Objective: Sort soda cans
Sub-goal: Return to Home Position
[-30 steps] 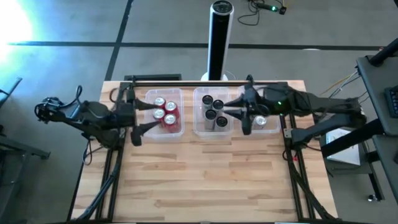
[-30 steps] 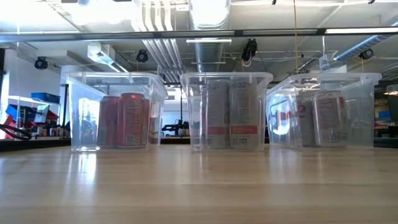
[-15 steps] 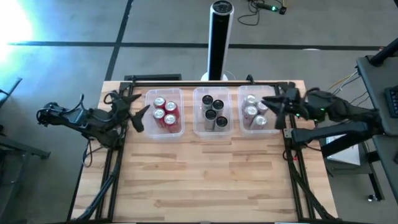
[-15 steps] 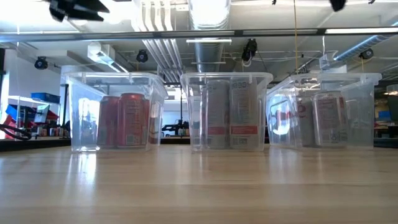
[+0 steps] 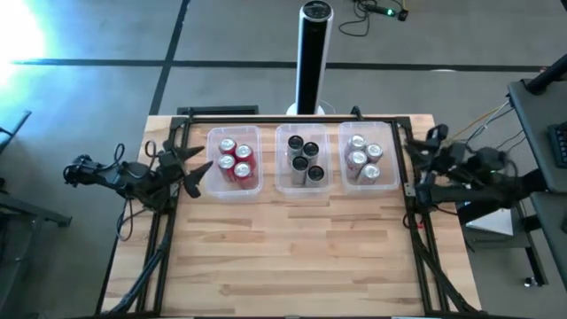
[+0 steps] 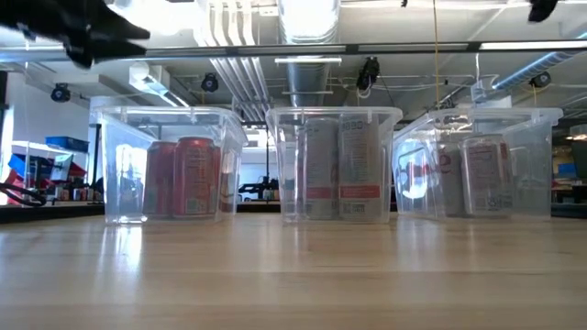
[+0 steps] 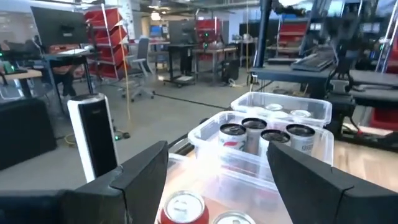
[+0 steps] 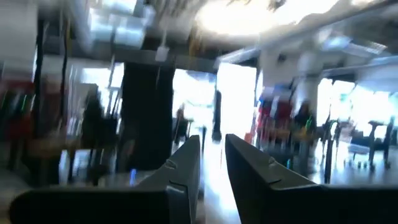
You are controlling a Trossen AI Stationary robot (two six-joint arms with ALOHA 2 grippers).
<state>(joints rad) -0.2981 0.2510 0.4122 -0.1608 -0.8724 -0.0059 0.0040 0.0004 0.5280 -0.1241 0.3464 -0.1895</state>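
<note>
Three clear plastic tubs stand in a row along the far edge of a pale wood-plank surface (image 5: 292,248): the left tub (image 5: 235,193), the middle tub (image 5: 303,190) and the right tub (image 5: 368,187), side by side with narrow gaps between them.

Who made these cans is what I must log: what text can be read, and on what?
Red cans: side print too blurred to read.
Middle tub's cans: print too blurred to read.
Right tub's cans: print too blurred to read.
Nothing else bears legible text.
</note>
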